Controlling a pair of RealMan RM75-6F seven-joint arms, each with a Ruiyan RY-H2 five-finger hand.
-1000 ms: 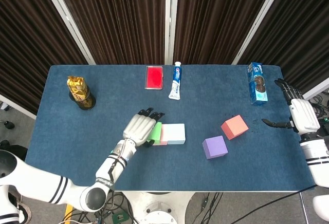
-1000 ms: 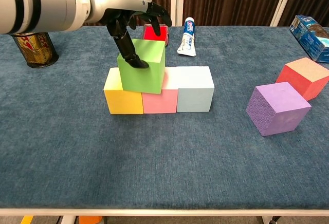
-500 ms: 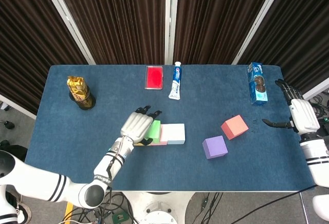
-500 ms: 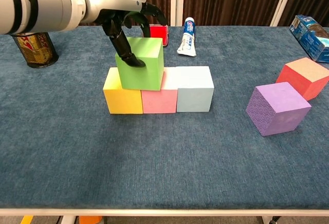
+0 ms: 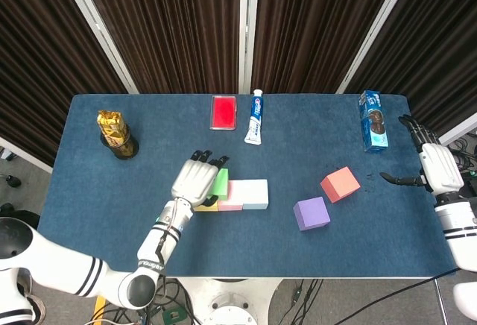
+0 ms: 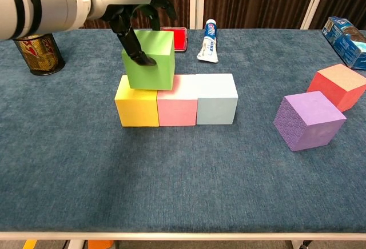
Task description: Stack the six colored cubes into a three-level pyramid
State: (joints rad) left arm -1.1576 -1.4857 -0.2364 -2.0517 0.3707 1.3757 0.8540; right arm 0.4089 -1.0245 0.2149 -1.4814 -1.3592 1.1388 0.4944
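A row of yellow cube, pink cube and pale blue cube stands at the table's middle. My left hand grips a green cube that sits tilted on top of the yellow and pink cubes; in the head view the left hand covers most of the green cube. A purple cube and a red-orange cube lie apart at the right. My right hand hovers open past the table's right edge.
A gold can stands at the back left. A red flat box and a toothpaste tube lie at the back middle. A blue snack box lies at the back right.
My left hand has shifted the green cube left and slightly up, from over the pink cube toward the yellow one. The right hand has not moved.
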